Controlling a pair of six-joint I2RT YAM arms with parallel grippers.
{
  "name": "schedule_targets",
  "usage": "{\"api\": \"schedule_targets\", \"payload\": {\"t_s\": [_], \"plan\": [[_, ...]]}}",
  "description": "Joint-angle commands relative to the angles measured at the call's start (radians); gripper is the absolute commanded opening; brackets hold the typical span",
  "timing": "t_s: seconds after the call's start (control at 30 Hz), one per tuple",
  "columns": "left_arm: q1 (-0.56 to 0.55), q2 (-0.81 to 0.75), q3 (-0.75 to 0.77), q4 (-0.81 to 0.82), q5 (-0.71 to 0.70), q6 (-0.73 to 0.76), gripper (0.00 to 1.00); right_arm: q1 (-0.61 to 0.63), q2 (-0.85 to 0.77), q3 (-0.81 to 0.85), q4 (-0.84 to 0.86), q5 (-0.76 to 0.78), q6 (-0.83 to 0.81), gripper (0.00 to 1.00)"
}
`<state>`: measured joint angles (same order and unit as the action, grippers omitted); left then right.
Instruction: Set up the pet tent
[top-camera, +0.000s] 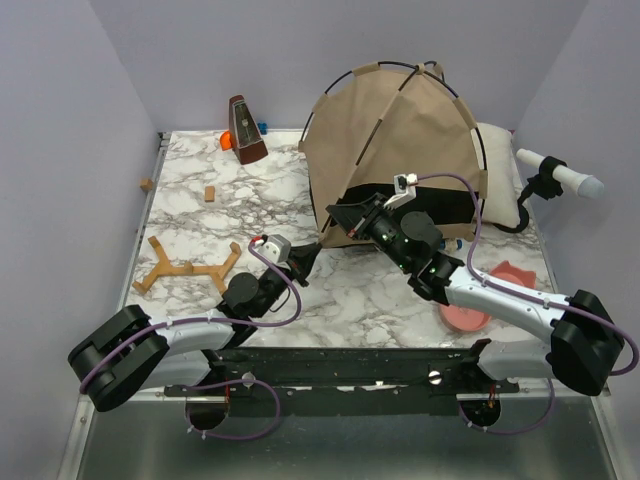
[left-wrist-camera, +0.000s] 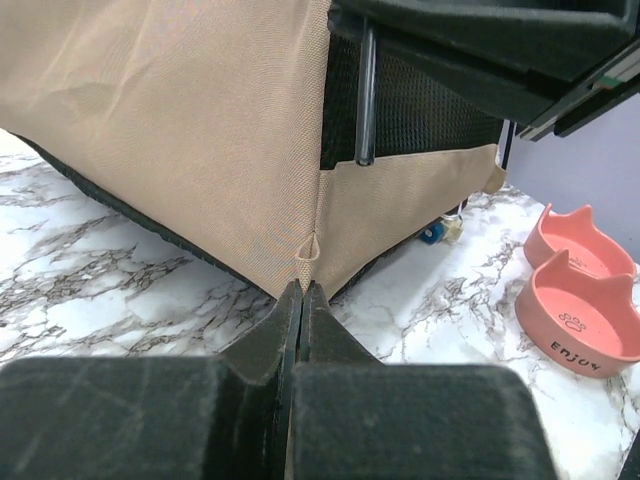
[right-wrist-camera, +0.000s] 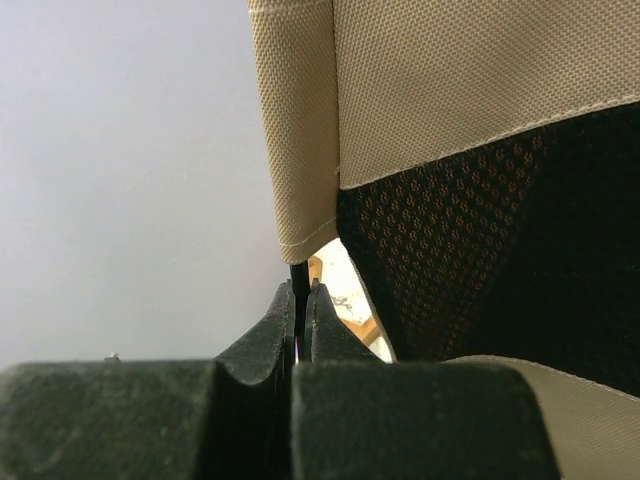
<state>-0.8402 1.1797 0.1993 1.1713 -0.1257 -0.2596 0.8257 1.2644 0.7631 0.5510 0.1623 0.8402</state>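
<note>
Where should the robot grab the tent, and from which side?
I'd pinch the thin pole at the front corner of the pet tent, coming from the near side. The fabric walls are broad and flat; the pole shows bare below its tan sleeve, narrow enough to pinch.

We note the pet tent (left-wrist-camera: 180, 120) in matt woven tan cloth with black mesh. The table (left-wrist-camera: 90, 290) looks smooth and marble-patterned

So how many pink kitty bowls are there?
2. One pink bowl sits at the front right; the other bowl is just behind it, closer to the pet tent.
</note>
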Motion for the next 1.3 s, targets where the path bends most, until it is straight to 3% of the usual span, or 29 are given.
{"api": "schedule_targets", "payload": {"t_s": [0.0, 1.27], "plan": [[-0.011, -0.022, -0.021, 0.022, -0.033, -0.022, 0.00, -0.013, 0.025, -0.031, 0.051, 0.095, -0.059, 0.00], [-0.023, -0.023, -0.020, 0.018, -0.051, -0.060, 0.00, -0.014, 0.112, -0.056, 0.073, 0.089, -0.071, 0.00]]}}
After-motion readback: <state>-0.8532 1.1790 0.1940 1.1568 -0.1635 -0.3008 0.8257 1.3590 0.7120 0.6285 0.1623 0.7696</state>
